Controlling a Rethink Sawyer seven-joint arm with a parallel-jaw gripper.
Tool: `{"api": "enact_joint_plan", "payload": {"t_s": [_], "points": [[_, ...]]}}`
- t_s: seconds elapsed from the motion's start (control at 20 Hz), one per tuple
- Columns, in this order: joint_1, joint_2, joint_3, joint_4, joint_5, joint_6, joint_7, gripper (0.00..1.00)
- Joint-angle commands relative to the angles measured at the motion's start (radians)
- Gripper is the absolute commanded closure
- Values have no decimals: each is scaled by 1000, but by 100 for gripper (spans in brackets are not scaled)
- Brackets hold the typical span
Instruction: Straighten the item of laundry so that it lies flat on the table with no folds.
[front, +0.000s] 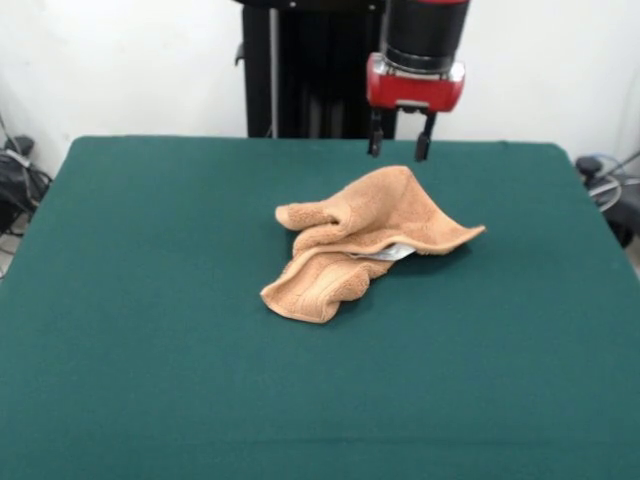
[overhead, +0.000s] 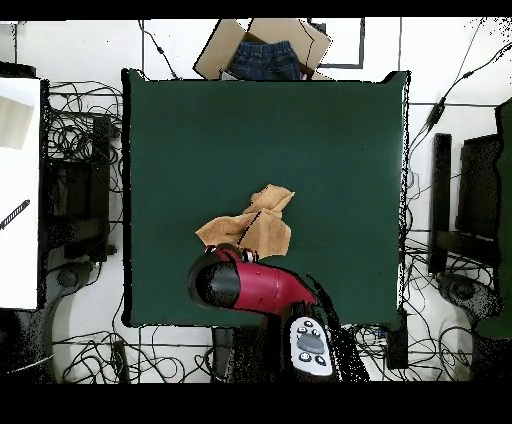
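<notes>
Reading the scene: I go left to right across the front view and plan the grasp from what lies there.
Table (front: 120, 300): dark green cloth top, bare on the left side; I have plenty of room there to drag cloth outward.
Towel (front: 360, 240): tan terry, crumpled near the middle of the table, not flat at all.
Left lobe: a rolled, folded end points toward the camera and lies on the table, with a ribbed band across it.
Middle: a raised hump, doubled over itself; a bit of white, likely the tag, peeks out under the upper layer.
Right corner: a thin pointed flap sticks out to the right, lifted a little off the table; it casts a shadow beneath.
Gripper (front: 399, 148): hangs above the far edge of the towel, clear of it, holding nothing; the two fingers stand apart with a modest gap.
Overhead check: the towel (overhead: 252, 226) sits just beyond the red arm head, which hides the gripper there.
Step in hand, as I judge it: come down and pinch one free corner.
Doing it well: I would pick the right flap, take a single layer only, lift low, and pull away from the heap so the folds run out.
Risk: grabbing the hump catches two layers and only shifts the bundle.
</notes>
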Motion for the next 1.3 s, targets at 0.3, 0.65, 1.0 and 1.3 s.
{"api": "enact_joint_plan", "payload": {"t_s": [0.3,0.65,1.0,1.3], "points": [[-42,36,125,44,-90,-125,127,0],[-68,59,134,56,-158,-209,134,0],[-82,119,131,35,-211,-285,145,0],[-94,159,131,43,-245,-341,164,0]]}}
